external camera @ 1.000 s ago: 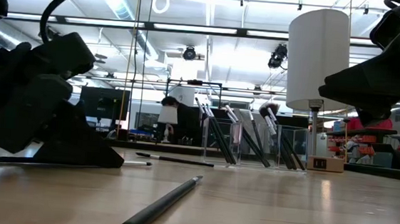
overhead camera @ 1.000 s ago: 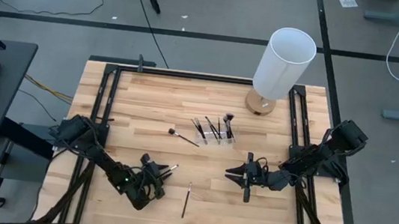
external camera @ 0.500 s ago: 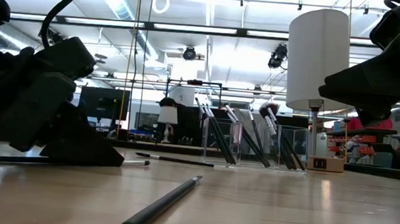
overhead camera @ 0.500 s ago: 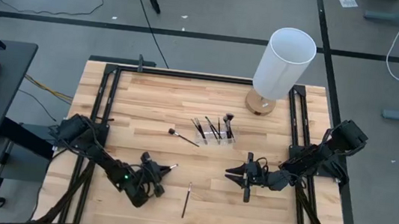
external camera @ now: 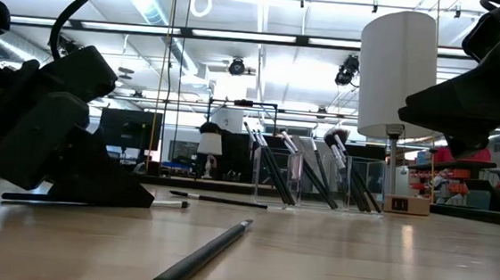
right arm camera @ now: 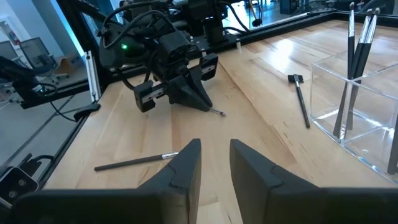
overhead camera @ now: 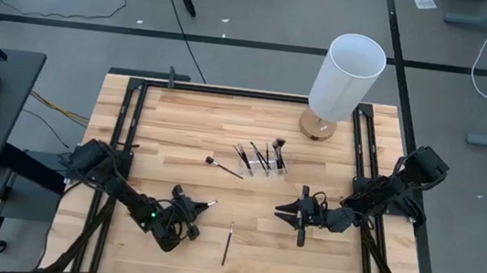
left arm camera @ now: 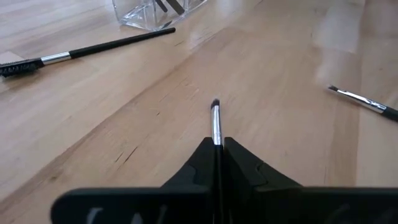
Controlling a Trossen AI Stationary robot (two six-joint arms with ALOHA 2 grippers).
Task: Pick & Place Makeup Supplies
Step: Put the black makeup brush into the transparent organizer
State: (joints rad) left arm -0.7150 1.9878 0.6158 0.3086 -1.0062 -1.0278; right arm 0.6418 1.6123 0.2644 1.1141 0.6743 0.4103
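Makeup brushes are spread over the wooden table: several stand tilted in the clear holder near the middle, one lies flat just beside it, another lies nearer the front edge, and a slim brush with a silver ferrule lies under the left gripper. A second ago that gripper's fingers stood apart around this brush; they are now pressed together on its handle, while the brush itself lies on the wood where it did. The right gripper has not moved, hovering low at the right of the table with its fingers narrowly parted and holding nothing. In the left wrist view the fingers cover most of the held brush, leaving only the ferrule and dark tip showing. The low view shows the white lamp right up to its top. Bristle tips in the holder are hard to tell apart from above.
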